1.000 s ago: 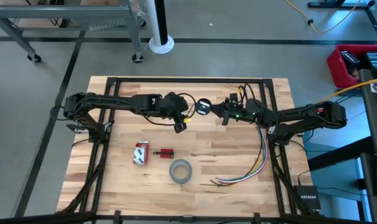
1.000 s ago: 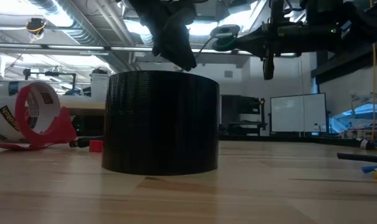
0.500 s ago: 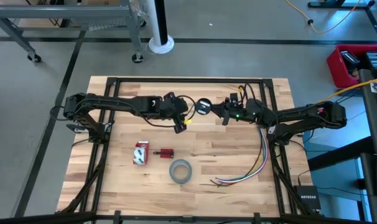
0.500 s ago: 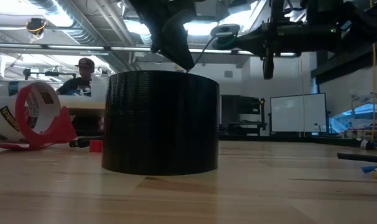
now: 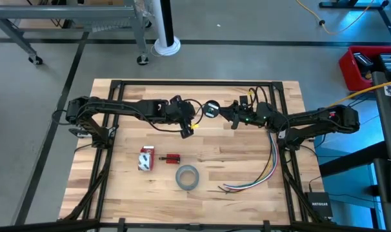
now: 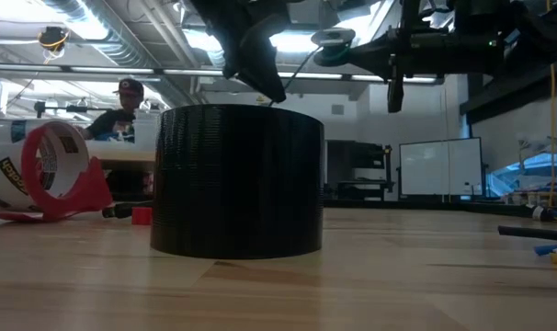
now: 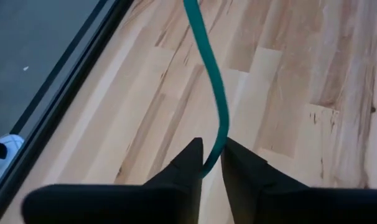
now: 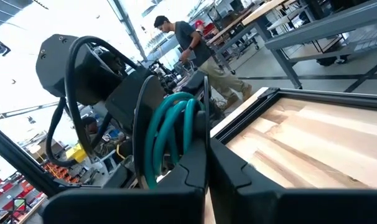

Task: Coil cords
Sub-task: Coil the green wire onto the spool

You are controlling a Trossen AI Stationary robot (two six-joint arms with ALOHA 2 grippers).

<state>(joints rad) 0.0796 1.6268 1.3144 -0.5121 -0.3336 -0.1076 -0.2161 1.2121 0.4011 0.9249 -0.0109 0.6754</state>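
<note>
The cord is thin and teal-grey. Its wound part is a small round coil (image 5: 211,108) held above the table's far middle in my right gripper (image 5: 219,110), which is shut on the rim of a black disc beside it. In the right wrist view the coil's loops (image 8: 170,137) stand between two black discs, left of the fingers. A free length of cord (image 7: 207,68) runs from the coil to my left gripper (image 5: 188,127), just left of the coil and slanting down. That gripper is shut on the cord. In the low view both grippers hang high, the left (image 6: 263,81) and the right (image 6: 347,51) with the coil (image 6: 334,38). My left gripper pinches the free length of cord (image 7: 216,152) between its two fingertips, which slant down toward the table. The cord rises from the tips in a slack curve, clear of the wood. My right gripper holds the rim of the black disc beside the coil's loops (image 8: 179,152) between its two fingers. They reach in about level from the table's right, and the coil is lifted clear of the table.
A grey tape roll (image 5: 187,176), a red-and-white tape dispenser (image 5: 146,158) and a small red piece (image 5: 172,158) lie near the front middle. A bunch of multicoloured wires (image 5: 268,169) lies at the right. A person (image 6: 122,115) stands in the room beyond.
My left gripper has shut on the free length of cord without shifting place. My right gripper has kept still with the coil. A person has come into view in the room behind the table.
</note>
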